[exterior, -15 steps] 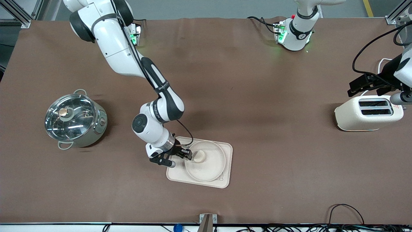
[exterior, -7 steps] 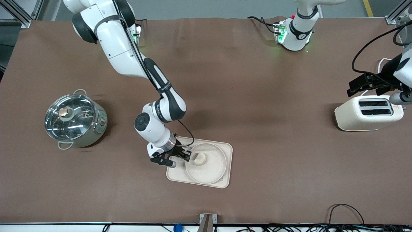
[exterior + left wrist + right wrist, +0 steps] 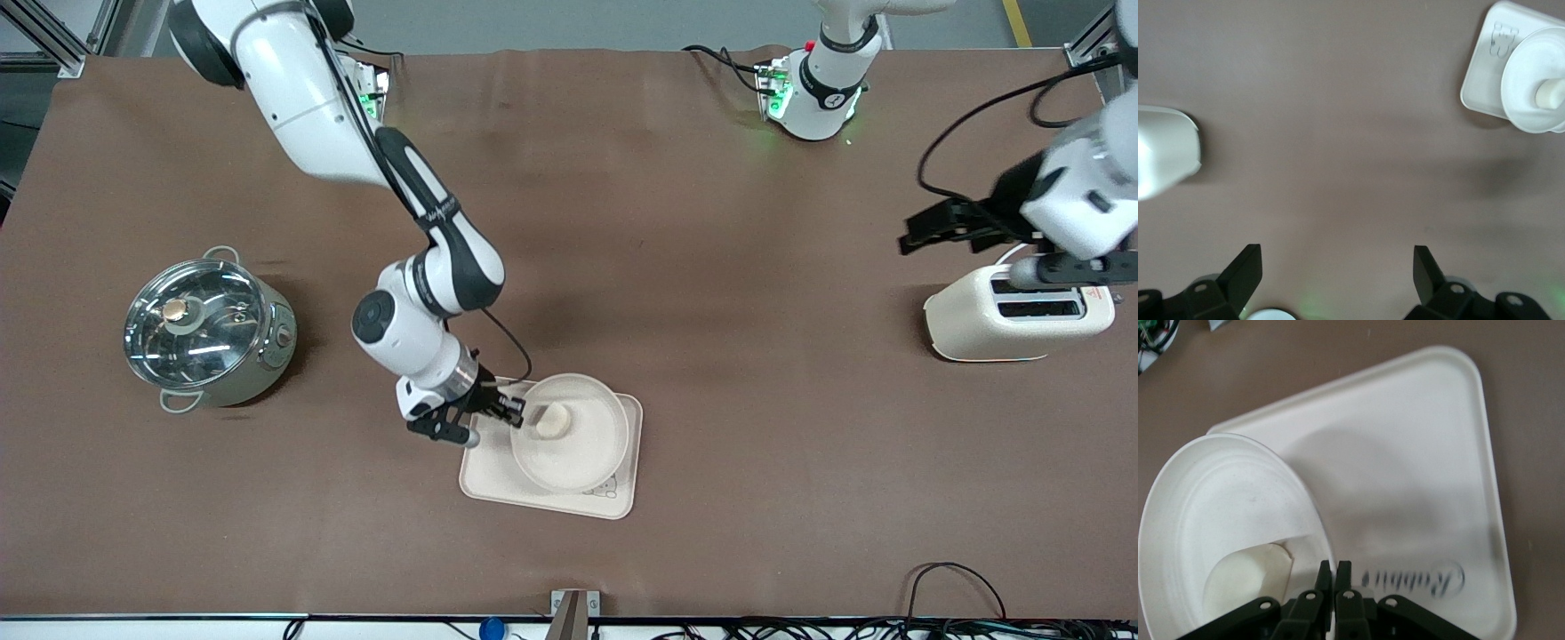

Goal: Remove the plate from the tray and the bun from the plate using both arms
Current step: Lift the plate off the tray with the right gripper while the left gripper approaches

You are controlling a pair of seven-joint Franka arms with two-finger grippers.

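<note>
Round cream plate point(image 3: 578, 444) with lumpy bun point(image 3: 552, 420), rim pinched by right gripper point(image 3: 517, 413), raised over rectangular tray point(image 3: 622, 462); left gripper point(image 3: 925, 229) spread beside glossy toaster point(image 3: 1013, 316).

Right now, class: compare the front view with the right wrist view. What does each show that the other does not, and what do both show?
Only the front view: the pot toward the right arm's end of the table, the toaster toward the left arm's end, and the left gripper open over the table beside the toaster.

Only the right wrist view: the "Rabbit" lettering on the tray.

Both: the right gripper shut on the rim of the plate, holding it over the tray, with the bun on the plate.
</note>
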